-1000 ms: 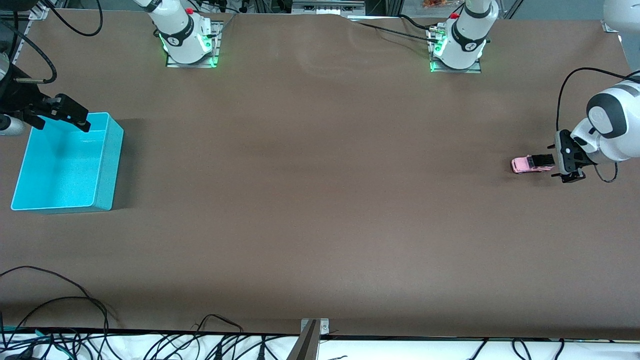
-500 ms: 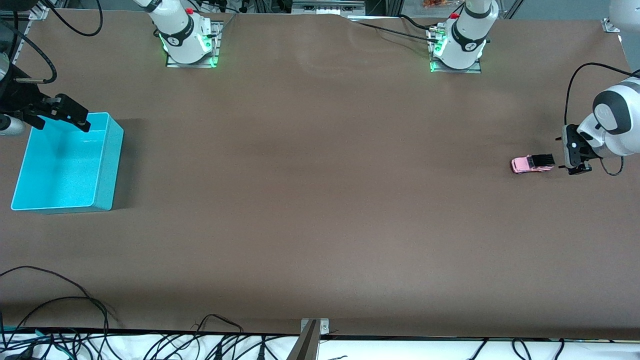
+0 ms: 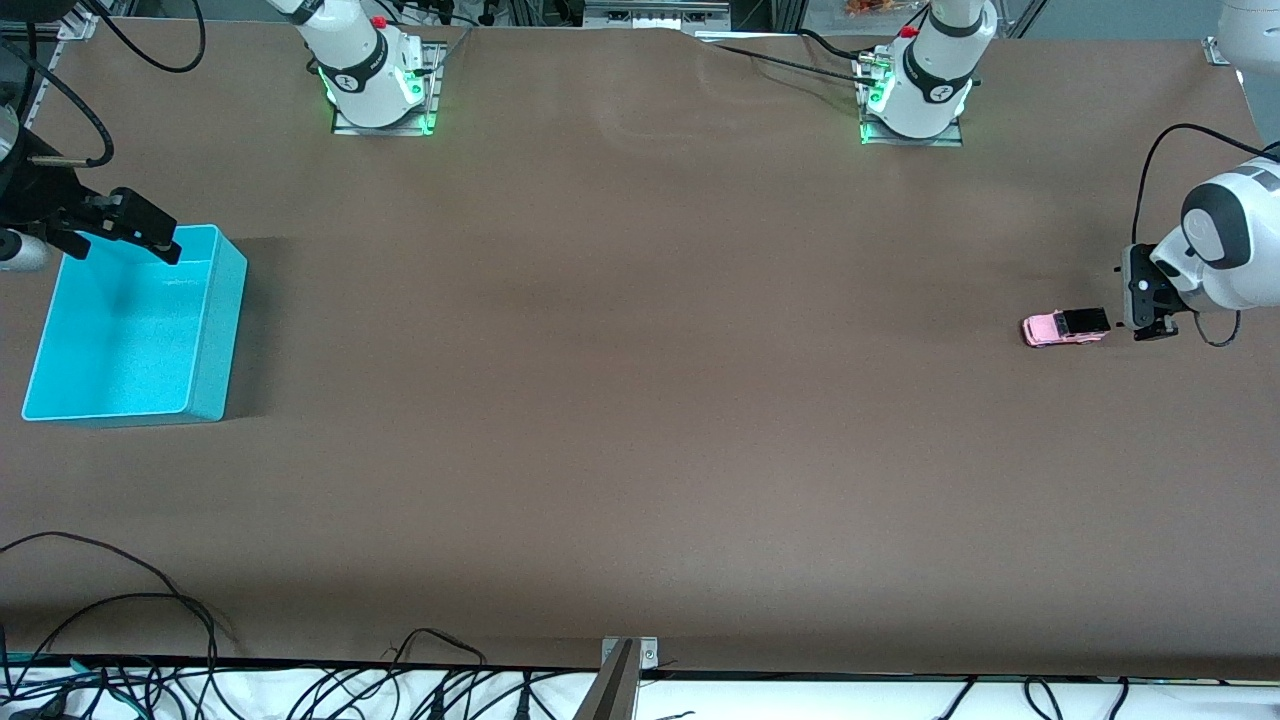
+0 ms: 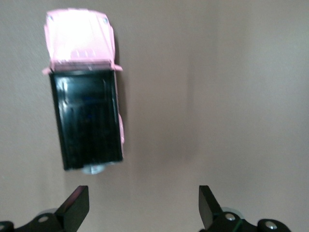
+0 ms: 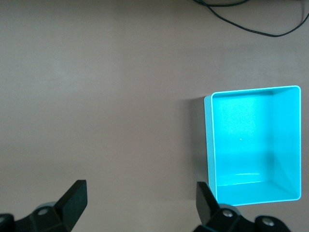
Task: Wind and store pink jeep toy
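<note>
The pink jeep toy point(image 3: 1065, 327) stands on the brown table near the left arm's end, pink hood and black roof up. It also shows in the left wrist view point(image 4: 84, 96). My left gripper point(image 3: 1138, 305) hovers just past the jeep's black rear end, toward the left arm's end. It is open and empty point(image 4: 143, 203), clear of the toy. The turquoise bin point(image 3: 215, 330) stands empty at the right arm's end, also in the right wrist view point(image 5: 207, 140). My right gripper point(image 3: 125, 235) waits up in the air by the bin, open and empty point(image 5: 140, 198).
The two arm bases point(image 3: 375, 85) point(image 3: 915, 95) stand at the table's edge farthest from the front camera. Loose black cables point(image 3: 150, 600) and a metal bracket point(image 3: 622, 655) lie along the edge nearest to it. Bare brown table stretches between jeep and bin.
My left gripper has drawn back from the jeep's rear end toward the left arm's end of the table. The jeep stays where it was. The right arm has not moved.
</note>
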`<move>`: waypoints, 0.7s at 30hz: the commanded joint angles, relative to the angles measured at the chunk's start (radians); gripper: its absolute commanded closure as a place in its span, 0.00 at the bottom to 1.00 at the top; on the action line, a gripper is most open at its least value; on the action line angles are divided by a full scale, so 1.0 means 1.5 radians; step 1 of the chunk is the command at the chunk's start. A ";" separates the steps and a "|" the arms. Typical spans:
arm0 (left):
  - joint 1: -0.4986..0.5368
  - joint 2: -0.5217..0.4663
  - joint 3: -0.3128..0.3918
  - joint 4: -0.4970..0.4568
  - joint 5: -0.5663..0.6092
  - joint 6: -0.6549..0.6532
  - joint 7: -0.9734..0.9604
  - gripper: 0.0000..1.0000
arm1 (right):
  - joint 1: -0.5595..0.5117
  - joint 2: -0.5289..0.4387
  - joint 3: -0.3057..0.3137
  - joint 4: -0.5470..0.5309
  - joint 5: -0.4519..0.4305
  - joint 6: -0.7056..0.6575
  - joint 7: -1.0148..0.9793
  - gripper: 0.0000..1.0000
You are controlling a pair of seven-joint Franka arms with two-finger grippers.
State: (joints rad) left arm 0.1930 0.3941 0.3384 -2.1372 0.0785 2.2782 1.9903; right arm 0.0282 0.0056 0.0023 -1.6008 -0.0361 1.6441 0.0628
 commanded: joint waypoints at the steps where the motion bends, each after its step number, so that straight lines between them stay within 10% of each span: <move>1: 0.015 0.002 0.004 0.002 0.020 0.006 0.014 0.00 | 0.000 0.005 0.002 0.015 -0.011 -0.007 -0.008 0.00; 21: -0.016 0.003 -0.113 0.001 0.015 -0.013 -0.217 0.00 | 0.000 0.004 0.002 0.015 -0.011 -0.007 -0.008 0.00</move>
State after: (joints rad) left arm 0.1752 0.4001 0.1854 -2.1509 0.0806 2.2767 1.7101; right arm 0.0283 0.0056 0.0023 -1.6008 -0.0361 1.6441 0.0628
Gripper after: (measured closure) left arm 0.000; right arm 0.000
